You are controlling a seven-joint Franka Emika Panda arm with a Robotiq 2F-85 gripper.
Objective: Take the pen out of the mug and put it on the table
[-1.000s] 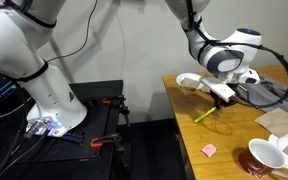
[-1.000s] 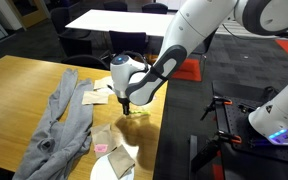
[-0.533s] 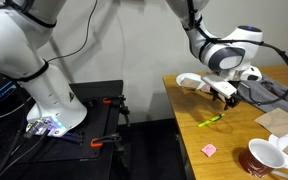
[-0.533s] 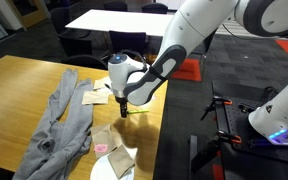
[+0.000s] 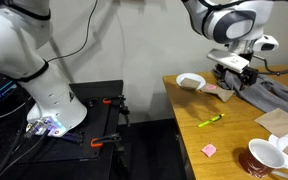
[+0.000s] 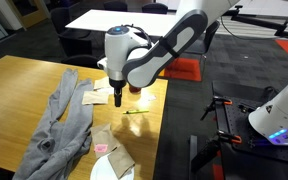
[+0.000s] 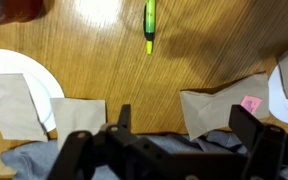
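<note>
Pen location: the thin yellow-green stick-shaped pen (image 5: 211,122) lies flat on the light brown wooden table (image 5: 184,105), close to the edge that faces the robot's black stand (image 5: 99,100). It is outside the mug and touches nothing but the wood. The wrist view shows the pen (image 7: 150,24) at the top of the picture on bare table surface (image 7: 104,60), its darker tip pointing down the picture. In an exterior view the pen (image 6: 134,110) is a short light streak just beside the table edge.

Mug location: the round mug, dark red-brown outside and white inside (image 5: 256,162), stands well apart from the pen at the near end of the table. A small pink square scrap (image 5: 210,150) lies between the two.

Tool state: the black Robotiq gripper (image 5: 229,80) hangs above the table, clear of the pen and raised off the wood. In the wrist view its jaws stand wide apart with nothing between them — the gripper (image 7: 182,125) holds no object. In an exterior view the gripper (image 6: 118,98) points straight down.

Surroundings:
- A small shallow white bowl (image 5: 191,81) sits near the far table corner.
- Brown paper napkins (image 7: 214,110) lie below the gripper.
- A crumpled grey cloth (image 6: 69,120) lies along the far side of the table.
</note>
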